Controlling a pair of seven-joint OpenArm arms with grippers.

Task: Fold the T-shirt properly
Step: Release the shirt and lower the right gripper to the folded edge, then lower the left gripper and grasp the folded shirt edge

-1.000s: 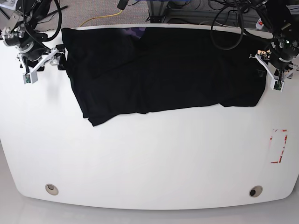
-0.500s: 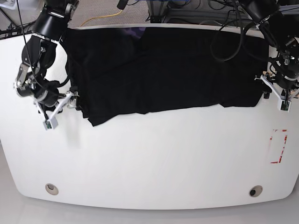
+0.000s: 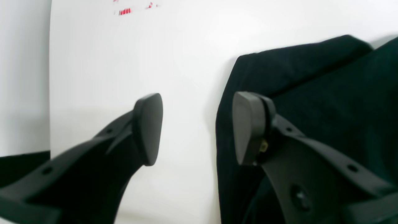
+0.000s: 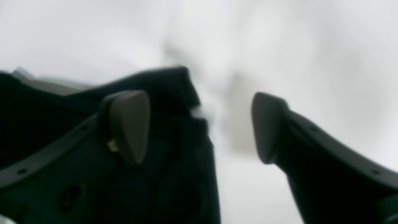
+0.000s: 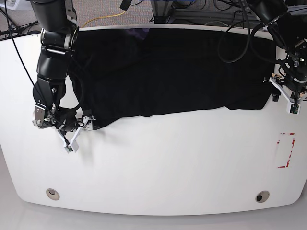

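Note:
The black T-shirt (image 5: 172, 72) lies spread across the far half of the white table (image 5: 158, 163). A purplish patch shows at its far edge. My right gripper (image 5: 86, 123) is at the shirt's near left corner. In the blurred right wrist view it is open (image 4: 199, 126), with the T-shirt (image 4: 174, 174) corner lying between the fingers and nothing clamped. My left gripper (image 5: 274, 95) is at the shirt's right edge, near the near right corner. It is open (image 3: 197, 127): one finger hangs over the T-shirt (image 3: 326, 93), the other over bare table.
A red tape rectangle (image 5: 286, 149) marks the table near its right edge, also seen as red tape (image 3: 124, 11) in the left wrist view. Two round holes (image 5: 53, 194) (image 5: 262, 196) sit near the front edge. Cables hang behind the table.
My right arm has swung down along the shirt's left side to its near left corner. My left arm has come down along the right edge toward the near right corner.

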